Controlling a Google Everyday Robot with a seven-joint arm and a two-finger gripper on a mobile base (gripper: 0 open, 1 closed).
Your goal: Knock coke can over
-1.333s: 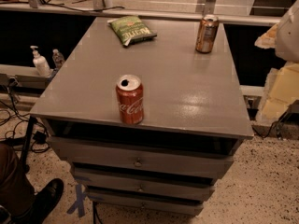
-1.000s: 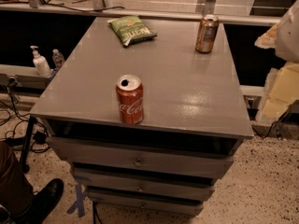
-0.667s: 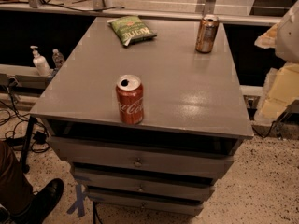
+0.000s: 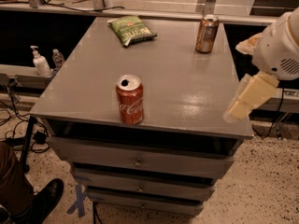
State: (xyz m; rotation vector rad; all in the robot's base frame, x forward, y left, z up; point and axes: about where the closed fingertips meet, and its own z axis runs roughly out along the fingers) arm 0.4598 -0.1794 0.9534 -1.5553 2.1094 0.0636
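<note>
Grey tabletop [image 4: 187, 78]: flat, painted or laminated, with a dull sheen that catches a pale glare toward the right front. It caps a cabinet of shallow metal-looking drawers [image 4: 140, 160], each with a small round knob. Speckled terrazzo floor [image 4: 261, 185] below, with a blue tape cross [image 4: 78, 200] near the cabinet's left foot.

Coke can [image 4: 130, 100]: upright near the front edge, left of centre. Red aluminium cylinder with white script on the side and a silver top with a dark, open mouth. Nothing touches it.

Gold-brown can [image 4: 207, 33]: upright at the far right of the tabletop, glossy, silver rim, well apart from the red one. Green crinkled snack bag [image 4: 132, 30]: lying flat at the far edge, left of centre, foil-like with pale lettering.

Gripper [image 4: 245, 99]: above the right edge of the tabletop, hanging about midway back, well apart from the coke can. Cream-coloured, blocky, slanting down and to the left from a rounded white arm housing [image 4: 280, 45]. It sits partly out of frame, but it is spread wide open.

Left side: white pump bottle [image 4: 39, 62] on a low ledge, and a black shoe [image 4: 44, 199] on the floor.
</note>
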